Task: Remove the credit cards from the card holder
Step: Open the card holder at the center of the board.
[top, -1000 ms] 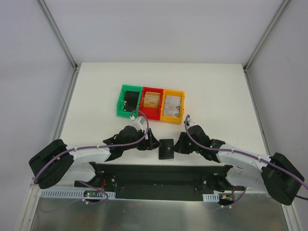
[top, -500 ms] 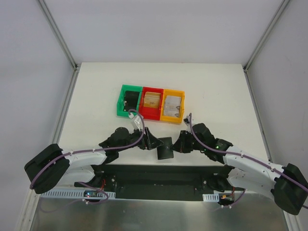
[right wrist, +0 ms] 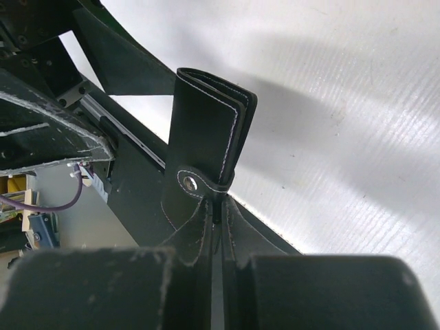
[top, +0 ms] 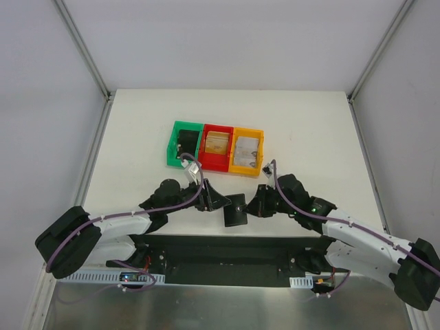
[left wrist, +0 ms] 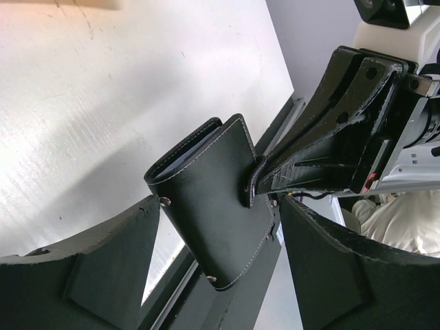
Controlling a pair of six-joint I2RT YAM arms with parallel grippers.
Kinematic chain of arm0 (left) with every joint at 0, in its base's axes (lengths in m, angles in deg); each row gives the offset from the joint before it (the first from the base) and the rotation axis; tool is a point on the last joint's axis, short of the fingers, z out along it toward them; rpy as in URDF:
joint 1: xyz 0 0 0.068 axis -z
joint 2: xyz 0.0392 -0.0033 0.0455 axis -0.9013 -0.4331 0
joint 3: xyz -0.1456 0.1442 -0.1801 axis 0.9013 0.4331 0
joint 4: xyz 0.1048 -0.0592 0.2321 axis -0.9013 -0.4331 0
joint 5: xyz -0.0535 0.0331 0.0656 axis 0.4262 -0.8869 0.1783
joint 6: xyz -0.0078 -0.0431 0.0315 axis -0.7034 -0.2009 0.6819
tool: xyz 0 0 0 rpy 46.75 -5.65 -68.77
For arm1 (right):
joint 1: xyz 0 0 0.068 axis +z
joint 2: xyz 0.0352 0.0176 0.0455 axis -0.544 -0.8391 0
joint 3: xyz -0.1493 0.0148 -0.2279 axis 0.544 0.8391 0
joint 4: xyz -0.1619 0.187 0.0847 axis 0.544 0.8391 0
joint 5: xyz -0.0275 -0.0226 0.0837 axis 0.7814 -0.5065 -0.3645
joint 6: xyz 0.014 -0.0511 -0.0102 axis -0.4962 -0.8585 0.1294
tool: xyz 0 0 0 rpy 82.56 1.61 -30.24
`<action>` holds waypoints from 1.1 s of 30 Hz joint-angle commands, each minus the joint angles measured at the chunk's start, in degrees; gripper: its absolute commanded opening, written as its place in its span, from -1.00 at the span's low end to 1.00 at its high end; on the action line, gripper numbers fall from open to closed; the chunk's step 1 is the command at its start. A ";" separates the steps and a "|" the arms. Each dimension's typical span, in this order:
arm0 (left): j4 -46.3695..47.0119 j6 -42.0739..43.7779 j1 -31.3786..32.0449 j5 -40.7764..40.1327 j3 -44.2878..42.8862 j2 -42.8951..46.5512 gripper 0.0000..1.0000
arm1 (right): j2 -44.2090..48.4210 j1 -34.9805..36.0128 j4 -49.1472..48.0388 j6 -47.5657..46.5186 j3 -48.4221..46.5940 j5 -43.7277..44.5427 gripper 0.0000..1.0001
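Note:
The card holder (top: 236, 210) is folded shut, black with pale stitching, and is held in the air over the table's near edge. My right gripper (right wrist: 218, 206) is shut on its small snap tab, also seen from the left wrist (left wrist: 260, 176). My left gripper (left wrist: 220, 206) is open, and the card holder (left wrist: 213, 199) hangs between its fingers with a gap on each side. From above, the left gripper (top: 218, 201) is just left of the holder and the right gripper (top: 256, 205) just right of it. A tan credit card (top: 217, 143) lies in the red bin, a pale one (top: 246, 147) in the orange bin.
Three bins stand in a row behind the grippers: green (top: 172, 143) with a chunky black object, red (top: 218, 163), orange (top: 259, 136). A black rail (top: 220, 247) runs along the table's near edge, under the holder.
Both grippers have moved up. The holder has risen with them, and the left fingers now straddle it.

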 commanded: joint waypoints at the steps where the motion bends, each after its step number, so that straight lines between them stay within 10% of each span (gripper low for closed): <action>1: 0.73 -0.20 -0.85 0.71 1.04 3.26 0.40 | 1.85 0.27 -0.65 -1.20 -3.66 -1.86 -1.00; 33: 6.88 -2.57 -2.51 7.13 0.33 3.43 0.42 | 5.63 0.27 -4.69 -2.35 -4.37 -6.17 -1.00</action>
